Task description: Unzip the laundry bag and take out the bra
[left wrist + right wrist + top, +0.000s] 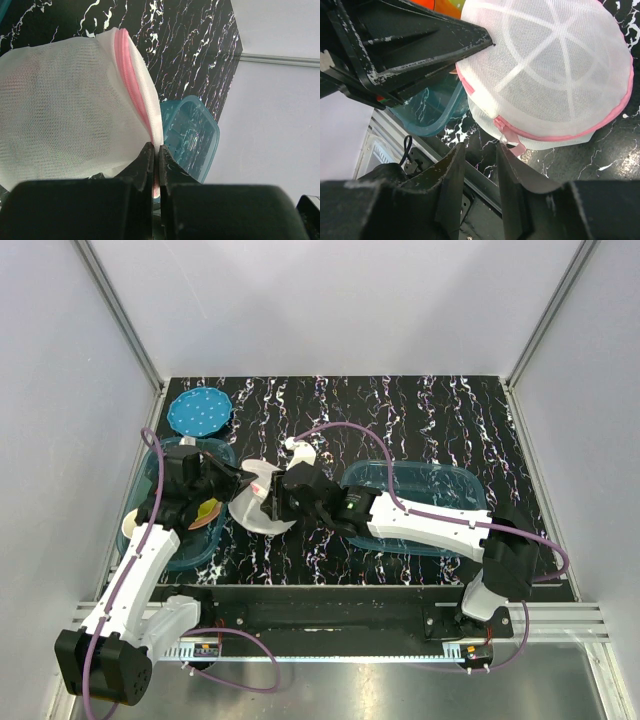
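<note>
White mesh, thin and limp over a springy domed frame: the laundry bag point(258, 502) should weigh next to nothing, give under any squeeze and slide or spin on the table point(400, 420) unless it is pinned. It sits left of the middle of the surface, nearer the near edge, between the two arms. The left claw point(155, 147) is clamped on the seam, its fingers pressed together over the pink zipper trim point(131, 80), which is the firmest part to hold, since the mesh itself would stretch or snag. The right claw point(480, 147) is parted and empty, with the pull tab point(513, 142) hanging from the trim just past its tips. That small flat tab looks like the place to pinch, though it is floppy and could slip out of a shallow grip. Along the stretch in view the zip looks shut. The bra cannot be made out through the mesh. Being soft cloth, it would likely bunch up and catch on the zipper teeth, so a wide opening seems wise. One teal bin point(432, 112) lies close by, toward the left edge.
</note>
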`<state>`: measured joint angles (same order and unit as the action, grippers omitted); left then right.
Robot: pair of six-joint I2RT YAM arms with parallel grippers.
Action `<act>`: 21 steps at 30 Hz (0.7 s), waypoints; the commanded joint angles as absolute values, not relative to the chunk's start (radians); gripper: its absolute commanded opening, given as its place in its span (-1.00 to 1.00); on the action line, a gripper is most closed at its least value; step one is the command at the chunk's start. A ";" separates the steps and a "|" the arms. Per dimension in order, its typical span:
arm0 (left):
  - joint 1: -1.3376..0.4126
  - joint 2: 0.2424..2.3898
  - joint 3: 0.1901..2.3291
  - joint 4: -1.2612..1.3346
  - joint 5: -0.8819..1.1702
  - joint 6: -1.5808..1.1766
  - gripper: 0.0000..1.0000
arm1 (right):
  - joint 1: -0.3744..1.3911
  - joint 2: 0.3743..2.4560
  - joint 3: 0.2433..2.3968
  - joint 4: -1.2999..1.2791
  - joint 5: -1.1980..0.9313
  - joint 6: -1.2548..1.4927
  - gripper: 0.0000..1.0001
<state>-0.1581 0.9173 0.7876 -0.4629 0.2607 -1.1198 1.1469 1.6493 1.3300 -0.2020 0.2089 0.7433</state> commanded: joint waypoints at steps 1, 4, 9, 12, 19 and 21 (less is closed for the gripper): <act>-0.160 0.896 0.841 -0.425 0.255 -1.108 -1.00 | 1.146 1.643 1.331 -0.087 0.233 0.739 -0.24; -0.160 0.891 0.841 -0.426 0.256 -1.106 -1.00 | 1.144 1.667 1.336 -0.080 0.264 0.735 -0.24; -0.160 0.884 0.828 -0.426 0.261 -1.115 -1.00 | 1.137 1.684 1.347 -0.068 0.285 0.718 -0.27; -0.160 0.877 0.827 -0.428 0.262 -1.115 -1.00 | 1.135 1.686 1.345 -0.081 0.293 0.721 -0.25; -0.160 0.876 0.828 -0.428 0.262 -1.114 -1.00 | 1.135 1.667 1.292 -0.072 0.310 0.752 -0.01; -0.160 0.873 0.828 -0.426 0.259 -1.114 -1.00 | 1.135 1.672 1.295 -0.061 0.307 0.752 -0.04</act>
<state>-0.1581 0.8986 0.7906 -0.4747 0.2607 -1.1149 1.1423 1.6848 1.3025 -0.1062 0.2546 0.7422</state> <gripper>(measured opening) 0.024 0.492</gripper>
